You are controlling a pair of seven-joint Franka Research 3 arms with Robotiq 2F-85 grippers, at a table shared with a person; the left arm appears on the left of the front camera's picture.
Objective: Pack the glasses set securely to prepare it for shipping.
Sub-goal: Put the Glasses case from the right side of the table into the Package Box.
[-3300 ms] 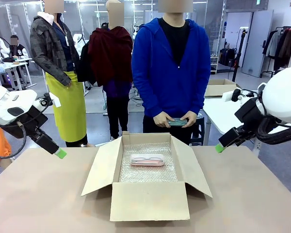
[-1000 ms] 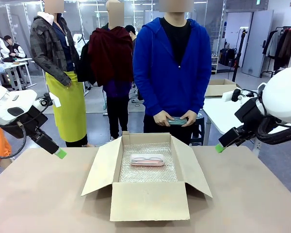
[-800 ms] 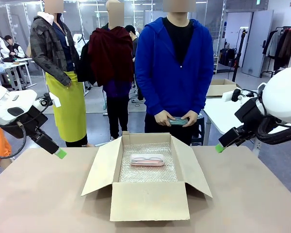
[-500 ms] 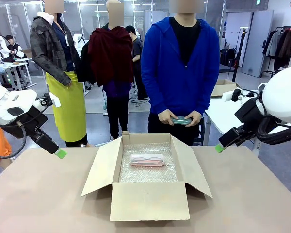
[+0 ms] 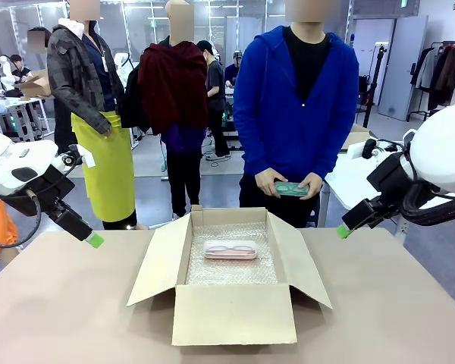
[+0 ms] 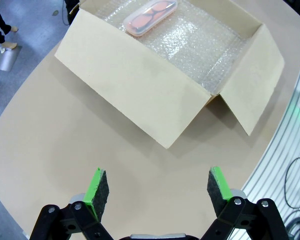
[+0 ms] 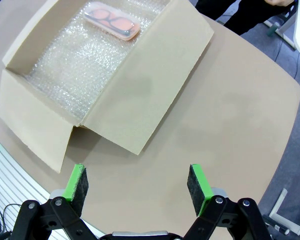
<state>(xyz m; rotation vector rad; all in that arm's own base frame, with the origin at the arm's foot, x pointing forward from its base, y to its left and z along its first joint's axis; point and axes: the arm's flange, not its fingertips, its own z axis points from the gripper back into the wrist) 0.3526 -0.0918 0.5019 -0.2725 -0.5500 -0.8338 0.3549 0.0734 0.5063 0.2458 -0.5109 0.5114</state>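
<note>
A pale pink translucent glasses case [image 5: 230, 249] [image 6: 150, 16] [image 7: 112, 22] lies on the bubble wrap toward the far side of an open cardboard box [image 5: 233, 312] [image 6: 140, 85] [image 7: 140, 95] in the middle of the table. The person in the blue hoodie at the far side holds a mint green glasses case [image 5: 291, 188] in both hands at waist height. My left gripper [image 5: 95, 240] [image 6: 156, 186] hangs open above the table's left side. Above the right side, my right gripper [image 5: 343, 230] [image 7: 138, 183] is open too. Both are apart from the box and hold nothing.
The box flaps [image 5: 159, 262] spread outward on all sides. Bare brown tabletop [image 5: 68, 318] lies left and right of the box. A white table [image 5: 349, 178] with another cardboard box stands behind on the right. Other people stand far behind.
The person has stepped to the right, carrying the mint green case along in both hands. Neither arm has moved, and the pink case stays in the box.
</note>
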